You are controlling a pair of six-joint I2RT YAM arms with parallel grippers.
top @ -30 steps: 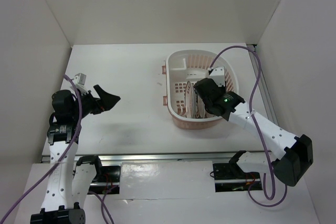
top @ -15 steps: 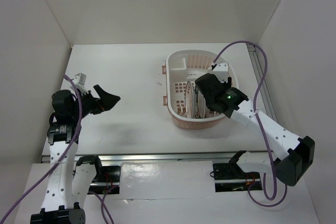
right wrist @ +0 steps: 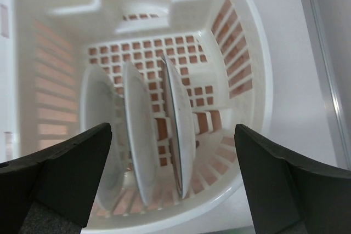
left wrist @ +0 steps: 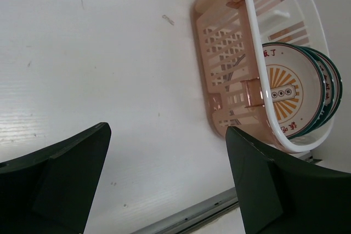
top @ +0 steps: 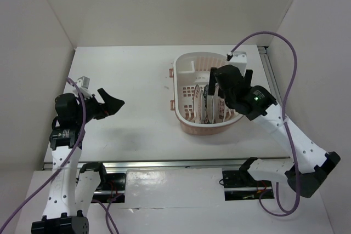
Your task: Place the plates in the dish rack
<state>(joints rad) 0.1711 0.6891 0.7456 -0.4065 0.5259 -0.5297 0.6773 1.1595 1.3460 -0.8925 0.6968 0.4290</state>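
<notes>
Three white plates [top: 199, 105] stand on edge, side by side, inside the pale-pink and white dish rack [top: 178, 89]. In the right wrist view they are the left plate [right wrist: 98, 108], the middle plate [right wrist: 137, 135] and the right plate [right wrist: 182, 135], over the rack's perforated base [right wrist: 181, 53]. My right gripper [top: 227, 83] hovers above them, open, holding nothing [right wrist: 173, 130]. My left gripper [top: 111, 102] hangs open and bare over the table, far left of the rack [left wrist: 167, 135]. From the left wrist I see the orange sunburst plate [left wrist: 285, 94] facing the rack's wall [left wrist: 219, 53].
The white table [top: 131, 75] is walled by white panels at the back and both sides. A metal rail [top: 164, 164] runs along its near edge, and another strip [top: 272, 89] lies along the right edge. A purple cable [top: 285, 53] loops above the right arm.
My right gripper has opened wide and lifted up and back from the plates toward the rack's far right side, leaving the rightmost plate standing. The left arm has stayed still.
</notes>
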